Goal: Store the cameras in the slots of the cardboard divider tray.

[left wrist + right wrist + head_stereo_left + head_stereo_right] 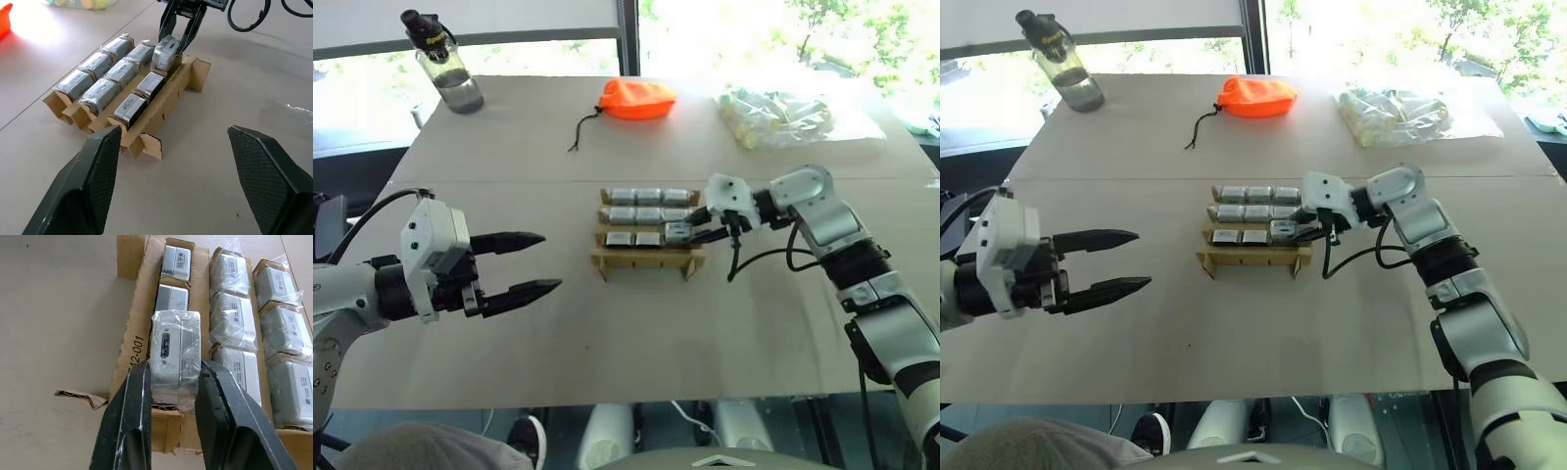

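Silver-grey, plastic-wrapped camera (175, 357) pinched above tan cardboard divider tray (131, 352)

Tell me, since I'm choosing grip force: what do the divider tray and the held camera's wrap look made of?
The cardboard divider tray looks like plain matte tan cardboard: frayed, bent strip ends and printed digits on its side. The camera in the right gripper seems to be silver-grey metal or plastic under thin clear film, judging by crinkles and glossy highlights.
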You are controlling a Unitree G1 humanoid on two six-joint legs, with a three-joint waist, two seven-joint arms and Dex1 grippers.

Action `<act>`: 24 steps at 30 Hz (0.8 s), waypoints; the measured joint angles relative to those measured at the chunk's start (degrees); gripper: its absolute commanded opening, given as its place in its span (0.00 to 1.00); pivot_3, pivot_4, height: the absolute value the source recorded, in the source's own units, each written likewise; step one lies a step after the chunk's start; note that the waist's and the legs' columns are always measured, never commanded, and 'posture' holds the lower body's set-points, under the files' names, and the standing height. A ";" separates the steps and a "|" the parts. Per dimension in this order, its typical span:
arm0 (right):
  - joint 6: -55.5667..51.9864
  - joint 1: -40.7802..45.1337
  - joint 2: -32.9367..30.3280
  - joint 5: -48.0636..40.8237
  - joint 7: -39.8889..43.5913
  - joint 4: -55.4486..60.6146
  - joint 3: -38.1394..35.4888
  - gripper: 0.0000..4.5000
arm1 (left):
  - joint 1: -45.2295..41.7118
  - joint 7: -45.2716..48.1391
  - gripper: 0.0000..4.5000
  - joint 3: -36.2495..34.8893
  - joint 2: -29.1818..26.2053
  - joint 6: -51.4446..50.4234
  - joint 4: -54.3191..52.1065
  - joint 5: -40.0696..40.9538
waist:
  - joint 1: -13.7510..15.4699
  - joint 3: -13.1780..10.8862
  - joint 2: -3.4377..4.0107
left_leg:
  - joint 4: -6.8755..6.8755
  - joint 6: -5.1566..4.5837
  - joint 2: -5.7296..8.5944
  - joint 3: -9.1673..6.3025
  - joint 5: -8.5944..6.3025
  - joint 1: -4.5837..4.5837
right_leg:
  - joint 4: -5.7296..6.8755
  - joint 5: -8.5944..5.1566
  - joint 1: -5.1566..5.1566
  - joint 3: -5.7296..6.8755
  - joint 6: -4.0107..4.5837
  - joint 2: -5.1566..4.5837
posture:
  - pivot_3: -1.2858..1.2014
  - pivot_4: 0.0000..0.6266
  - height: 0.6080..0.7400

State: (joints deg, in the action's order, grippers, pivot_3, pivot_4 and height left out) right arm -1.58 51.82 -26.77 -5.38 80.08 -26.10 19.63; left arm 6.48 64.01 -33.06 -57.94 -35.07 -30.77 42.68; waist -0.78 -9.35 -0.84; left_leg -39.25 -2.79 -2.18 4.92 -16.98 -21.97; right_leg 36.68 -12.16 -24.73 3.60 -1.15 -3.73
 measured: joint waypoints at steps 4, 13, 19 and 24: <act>-0.93 -1.20 0.04 -0.30 0.33 1.28 -0.04 0.15 | -0.53 0.03 0.80 0.10 -0.28 0.00 0.00 0.01 | -0.02 -0.01 0.01 | 0.00 0.00 0.00 0.00 0.00 0.01 | 0.01 0.00 0.00 -0.01 0.00 0.00 | 0.52 0.24 1.00; -0.69 -1.04 1.60 0.23 -0.16 -2.04 -0.16 0.15 | -1.21 -0.11 0.80 0.56 -0.51 -0.55 -0.09 0.16 | -0.05 -0.01 0.02 | 0.04 0.00 0.00 0.02 0.00 0.02 | -0.01 0.00 0.00 0.00 0.00 0.01 | 0.52 0.24 1.00; -0.57 0.29 2.92 0.65 0.81 -6.08 -0.07 0.85 | -2.17 -0.47 0.80 1.66 -1.01 -0.75 -0.14 0.21 | -0.07 -0.01 0.02 | 0.04 0.01 0.00 0.02 0.00 0.02 | 0.01 0.00 0.00 -0.01 0.00 0.02 | 0.52 0.24 1.00; -2.05 0.37 3.01 -0.48 0.88 -4.70 -0.75 0.99 | -2.43 -0.59 0.80 1.83 -1.11 -0.82 -0.14 0.26 | -0.11 -0.02 0.03 | 0.02 0.01 0.00 0.02 0.00 0.04 | 0.04 0.00 0.00 -0.02 0.00 0.01 | 0.52 0.24 1.00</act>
State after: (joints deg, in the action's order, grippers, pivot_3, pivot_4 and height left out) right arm -3.63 52.19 -23.76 -5.87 80.96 -30.80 18.88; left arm 4.05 63.42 -31.23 -59.05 -35.89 -30.92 42.94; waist -0.89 -9.37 -0.81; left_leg -39.23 -2.78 -2.19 4.93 -16.98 -21.93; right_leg 36.72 -12.16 -24.73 3.58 -1.15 -3.72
